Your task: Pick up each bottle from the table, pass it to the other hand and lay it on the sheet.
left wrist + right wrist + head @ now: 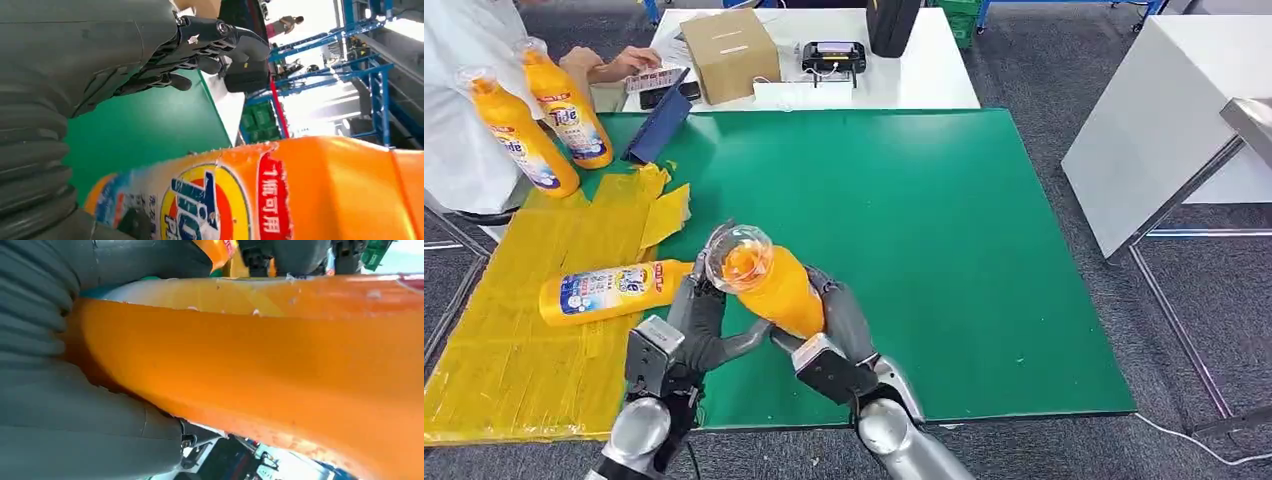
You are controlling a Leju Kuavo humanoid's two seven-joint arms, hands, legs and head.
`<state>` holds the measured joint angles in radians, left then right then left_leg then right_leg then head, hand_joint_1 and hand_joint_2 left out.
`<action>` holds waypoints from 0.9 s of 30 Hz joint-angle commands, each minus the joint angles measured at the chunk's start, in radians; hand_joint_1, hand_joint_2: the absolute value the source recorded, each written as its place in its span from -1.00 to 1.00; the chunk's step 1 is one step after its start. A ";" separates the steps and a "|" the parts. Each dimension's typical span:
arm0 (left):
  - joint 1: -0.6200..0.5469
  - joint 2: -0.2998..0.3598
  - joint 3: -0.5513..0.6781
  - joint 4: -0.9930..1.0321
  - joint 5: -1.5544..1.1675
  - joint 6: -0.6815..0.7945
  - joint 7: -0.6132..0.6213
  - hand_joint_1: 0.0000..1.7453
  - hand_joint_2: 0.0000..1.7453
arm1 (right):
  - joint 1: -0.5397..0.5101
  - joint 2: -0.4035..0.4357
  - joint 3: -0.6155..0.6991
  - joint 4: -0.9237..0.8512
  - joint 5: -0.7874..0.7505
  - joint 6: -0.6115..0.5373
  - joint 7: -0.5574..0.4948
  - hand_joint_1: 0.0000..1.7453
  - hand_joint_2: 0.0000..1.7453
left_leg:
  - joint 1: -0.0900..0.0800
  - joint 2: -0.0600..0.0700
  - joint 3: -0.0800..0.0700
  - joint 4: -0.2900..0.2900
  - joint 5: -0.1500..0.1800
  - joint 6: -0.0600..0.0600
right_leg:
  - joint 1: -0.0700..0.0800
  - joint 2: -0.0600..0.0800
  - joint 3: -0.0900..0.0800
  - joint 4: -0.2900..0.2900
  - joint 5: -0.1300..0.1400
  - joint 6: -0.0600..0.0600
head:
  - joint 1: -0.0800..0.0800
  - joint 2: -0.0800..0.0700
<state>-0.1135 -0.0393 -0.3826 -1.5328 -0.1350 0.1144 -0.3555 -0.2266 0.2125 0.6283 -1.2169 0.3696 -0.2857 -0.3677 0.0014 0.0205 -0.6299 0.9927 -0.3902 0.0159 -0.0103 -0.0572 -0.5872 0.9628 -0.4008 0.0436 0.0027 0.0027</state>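
Note:
My right hand point(839, 330) grips an orange Tide bottle point(769, 285) by its body, held tilted above the near edge of the green table point(924, 200) with its clear cap toward me. Up close, the bottle point(280, 370) lies across the right hand point(75, 430). My left hand point(686, 325) is right beside the bottle on its left, thumb reaching under it. In the left wrist view its fingers point(215, 40) are spread and stand clear of the labelled bottle point(300, 195). A second bottle point(609, 290) lies flat on the yellow sheet point(514, 370).
Two more orange bottles point(519, 135) point(569, 105) stand upright at the far left, next to a person in white whose hand point(609, 65) rests on the white table. A cardboard box point(729, 50) and a dark blue case point(656, 125) sit beyond the green table.

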 commanded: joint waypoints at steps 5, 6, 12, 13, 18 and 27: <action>-0.038 0.032 -0.052 0.025 0.030 -0.019 -0.014 -1.00 1.00 | -0.079 -0.020 0.122 0.132 -0.029 0.010 0.002 1.00 1.00 | 0.001 -0.001 0.004 -0.001 -0.001 -0.001 | 0.000 0.003 0.003 -0.001 -0.001 -0.001 | 0.000 0.000; -0.038 0.032 -0.052 0.025 0.030 -0.019 -0.014 -1.00 1.00 | -0.079 -0.020 0.122 0.132 -0.029 0.010 0.002 1.00 1.00 | 0.001 -0.002 0.005 0.000 -0.003 -0.001 | 0.000 0.004 0.005 0.000 -0.003 -0.002 | 0.000 0.000; -0.038 0.024 -0.063 0.039 0.042 -0.033 -0.023 -1.00 1.00 | -0.076 -0.030 0.127 0.116 -0.047 0.026 0.008 1.00 1.00 | 0.001 -0.002 0.005 0.000 -0.003 -0.001 | 0.000 0.004 0.005 0.000 -0.003 -0.001 | 0.000 0.000; -0.037 0.024 -0.064 0.037 0.043 -0.034 -0.024 -1.00 1.00 | -0.076 -0.030 0.127 0.118 -0.049 0.029 0.009 1.00 1.00 | 0.001 -0.002 0.004 0.000 -0.002 -0.001 | 0.000 0.003 0.003 -0.001 -0.002 -0.001 | 0.000 0.000; -0.030 0.023 -0.068 0.021 0.048 -0.037 -0.030 -1.00 1.00 | -0.076 -0.029 0.126 0.143 -0.059 0.035 0.010 1.00 1.00 | 0.001 -0.001 0.002 0.000 -0.001 -0.001 | 0.000 0.002 0.002 -0.001 -0.001 -0.001 | 0.000 0.000; -0.031 0.025 -0.095 0.019 0.053 -0.062 -0.026 -1.00 1.00 | -0.078 -0.020 0.131 0.224 -0.047 0.024 0.001 1.00 1.00 | 0.001 -0.001 0.005 -0.001 -0.003 -0.001 | 0.000 0.005 0.005 -0.001 -0.002 -0.001 | 0.000 0.000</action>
<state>-0.1127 -0.0237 -0.4330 -1.5374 -0.0900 0.0671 -0.3895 -0.2694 0.2121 0.7183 -1.1154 0.3170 -0.2518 -0.3594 0.0015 0.0205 -0.6308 0.9927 -0.3902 0.0158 -0.0101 -0.0571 -0.5885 0.9628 -0.4008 0.0437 0.0023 0.0027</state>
